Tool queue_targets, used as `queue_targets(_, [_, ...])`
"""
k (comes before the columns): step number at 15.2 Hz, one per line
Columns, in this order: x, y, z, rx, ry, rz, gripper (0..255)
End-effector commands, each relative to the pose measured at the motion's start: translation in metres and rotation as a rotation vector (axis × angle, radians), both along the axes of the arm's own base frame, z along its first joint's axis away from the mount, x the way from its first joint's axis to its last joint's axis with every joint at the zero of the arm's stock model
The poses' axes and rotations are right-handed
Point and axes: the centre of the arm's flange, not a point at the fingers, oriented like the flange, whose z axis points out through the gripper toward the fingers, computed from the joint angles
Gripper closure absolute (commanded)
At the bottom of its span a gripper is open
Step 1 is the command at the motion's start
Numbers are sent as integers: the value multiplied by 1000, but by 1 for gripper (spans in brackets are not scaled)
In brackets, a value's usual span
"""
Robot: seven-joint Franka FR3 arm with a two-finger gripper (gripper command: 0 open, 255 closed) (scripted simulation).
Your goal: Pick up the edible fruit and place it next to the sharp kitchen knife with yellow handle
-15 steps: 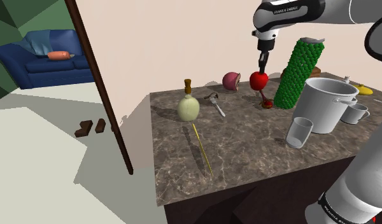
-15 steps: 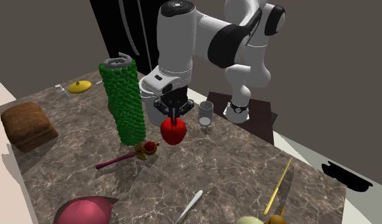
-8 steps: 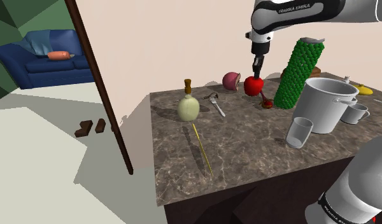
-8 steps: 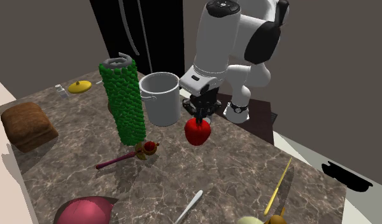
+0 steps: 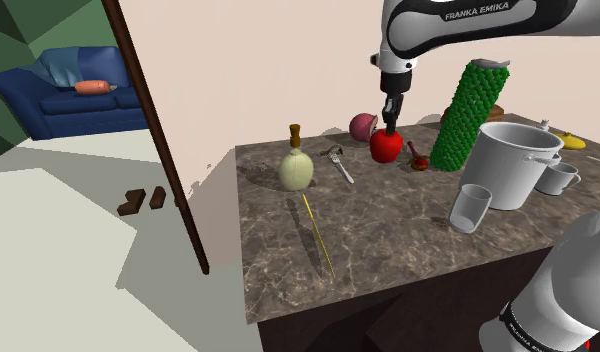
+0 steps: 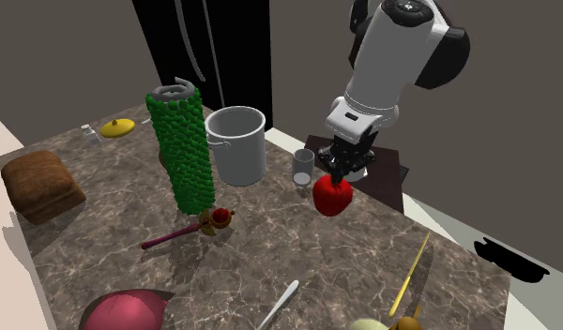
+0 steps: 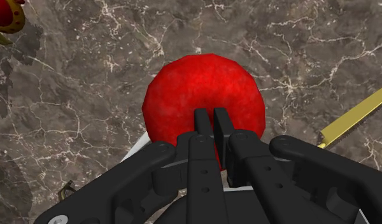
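At the near edge of the dark marbled counter (image 5: 408,240) in the shoulder view, a slim yellow knife (image 5: 317,236) lies flat, running roughly from twelve to six o'clock. A clear glass (image 5: 470,208) stands well off at its three o'clock. Farther back, a pale green bottle with a brown stopper (image 5: 297,164) stands at the knife's far tip. A metal utensil (image 5: 339,164) lies at the bottle's three o'clock.

Beyond these the black gripper (image 5: 390,124) points straight down, its two fingers pinched almost together on the crown of the red apple (image 5: 386,147). The apple hangs directly beneath them, at the gripper's six o'clock, above the counter. In the wrist view the fingertips (image 7: 201,122) press into the fruit's top. From the apple the knife sits at about seven o'clock, well apart.

A bumpy green cylinder (image 5: 468,115) stands tilted at the apple's three o'clock, with a grey pot (image 5: 508,170) past it. Farthest back, a purplish round thing (image 5: 364,126) rests at the apple's ten o'clock, near the wall.
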Motion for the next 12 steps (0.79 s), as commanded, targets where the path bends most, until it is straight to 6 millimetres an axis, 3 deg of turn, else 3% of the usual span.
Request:
queue_targets(1, [-1, 8, -5, 0, 0, -2, 255])
queue_targets(12, [-1, 8, -64, 0, 0, -2, 255])
